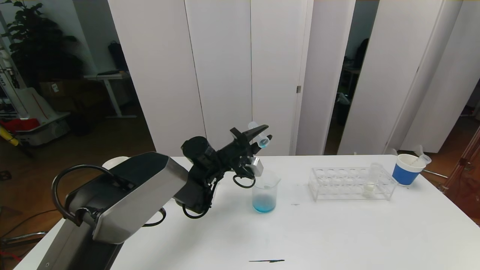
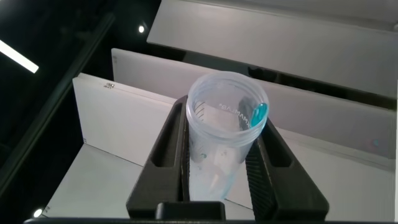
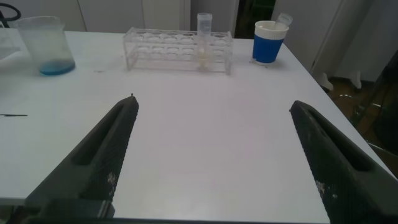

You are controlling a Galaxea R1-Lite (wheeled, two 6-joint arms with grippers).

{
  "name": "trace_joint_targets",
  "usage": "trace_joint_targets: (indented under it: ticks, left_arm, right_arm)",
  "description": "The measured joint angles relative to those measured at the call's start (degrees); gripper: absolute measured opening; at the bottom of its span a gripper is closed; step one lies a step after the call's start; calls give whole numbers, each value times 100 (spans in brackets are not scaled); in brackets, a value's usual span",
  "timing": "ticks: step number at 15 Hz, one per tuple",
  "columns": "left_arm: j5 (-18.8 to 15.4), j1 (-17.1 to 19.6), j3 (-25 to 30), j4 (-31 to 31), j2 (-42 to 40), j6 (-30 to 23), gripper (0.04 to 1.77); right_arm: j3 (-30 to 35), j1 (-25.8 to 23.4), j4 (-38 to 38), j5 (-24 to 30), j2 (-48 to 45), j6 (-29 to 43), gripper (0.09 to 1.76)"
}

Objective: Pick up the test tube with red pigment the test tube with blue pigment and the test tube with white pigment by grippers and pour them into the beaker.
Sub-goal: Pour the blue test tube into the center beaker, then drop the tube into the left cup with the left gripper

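Your left hand (image 1: 258, 137) is up in the air above the beaker (image 1: 265, 192), and its two black fingers are pinching the test tube with blue pigment (image 1: 260, 135). In the left wrist view you can see the tube (image 2: 222, 140) squeezed tight between the fingers (image 2: 163, 155), with just a bit of blue left near its end. In the head view the tube is tipped on a slant, with its blue end pointing down and to the right.

The beaker stands on the worktop near the middle, a little toward the back edge. It has a thin layer of blue liquid at the bottom. It is right under your left hand but not touching it.

To the right of the beaker is a clear rack (image 1: 351, 183), near the back edge. The test tube with white pigment (image 1: 371, 182) stands upright in the right part of the rack. You can see it in the right wrist view too (image 3: 204, 38).

A blue and white paper cup (image 1: 407, 170) sits close to the back right corner of the worktop, just past the rack, with little tubes sticking out of it.

Your right hand (image 3: 214, 155) is low over the front right part of the worktop. Its fingers are spread wide apart and hold nothing.

A thin dark streak (image 1: 267, 260) lies near the front edge of the worktop.
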Motion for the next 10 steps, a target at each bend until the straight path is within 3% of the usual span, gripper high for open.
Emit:
trace_joint_targets:
  ticks: [3, 7, 8, 10]
  left_arm:
    - [33, 55, 247, 249, -278, -207, 59]
    - [91, 140, 419, 1403, -785, -1168, 59]
    - [260, 149, 416, 1664, -901, -1351, 59]
    - [1034, 179, 405, 2050, -1114, -1821, 59]
  right_arm:
    - [0, 0, -2, 0, 0, 0, 175]
    - [0, -1, 0, 0, 0, 0, 175]
    - [0, 0, 0, 0, 0, -2, 175]
    - [0, 2, -2, 0, 0, 0, 175]
